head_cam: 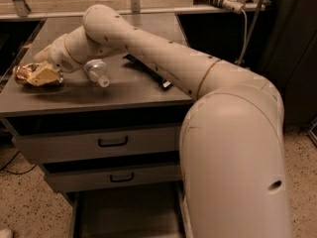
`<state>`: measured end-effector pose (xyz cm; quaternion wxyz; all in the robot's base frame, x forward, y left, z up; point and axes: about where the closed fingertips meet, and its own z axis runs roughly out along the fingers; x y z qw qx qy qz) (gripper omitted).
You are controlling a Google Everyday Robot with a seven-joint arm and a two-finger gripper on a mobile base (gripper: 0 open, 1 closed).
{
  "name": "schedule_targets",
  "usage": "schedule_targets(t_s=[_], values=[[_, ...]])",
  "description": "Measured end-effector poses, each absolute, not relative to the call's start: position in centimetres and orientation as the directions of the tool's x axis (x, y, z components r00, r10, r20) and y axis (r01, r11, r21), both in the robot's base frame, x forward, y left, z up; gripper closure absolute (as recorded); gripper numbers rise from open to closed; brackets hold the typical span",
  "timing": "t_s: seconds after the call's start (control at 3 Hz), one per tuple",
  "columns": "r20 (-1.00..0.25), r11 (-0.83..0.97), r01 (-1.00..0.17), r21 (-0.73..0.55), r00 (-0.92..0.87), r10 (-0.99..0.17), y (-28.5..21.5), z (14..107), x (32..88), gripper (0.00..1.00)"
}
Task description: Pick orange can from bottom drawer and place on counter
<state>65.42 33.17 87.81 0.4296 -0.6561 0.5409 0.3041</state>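
The single camera view looks down on the cabinet from the robot's side. The gripper [39, 75] is at the far left edge of the broad, matte gray counter surface [124, 90], and its tan jaws are opening around the small, shiny, creased copper-orange can [21, 73]. The can is therefore already out of the drawer and over the counter. A dark shadow lies under it, and I cannot tell whether it touches the surface or hangs just above it.

I judge it is being let go because the jaws are opening; the can sits very near the edge, so letting go carelessly could send it rolling off.

Just beside the gripper's wrist lies a clear plastic bottle with a white cap [95, 71], on its side. A flat black object [148, 69] lies further right, partly under the arm.

The thick cream arm [163, 58] rises from the bulky shoulder at the lower right, bends at the elbow and stretches leftward low across the counter — a long, almost flat reach.

Below, the two gray drawer fronts with black handles [74, 145] are shut, while the wide gray bottom drawer [129, 212] stands pulled out — its dark floor shows nothing inside.
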Motion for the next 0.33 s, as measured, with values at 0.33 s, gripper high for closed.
schedule_targets(t_s=[0.33], values=[[-0.864,-0.046,-0.971,-0.235,0.23,-0.448,33.17,87.81,65.42,0.0]])
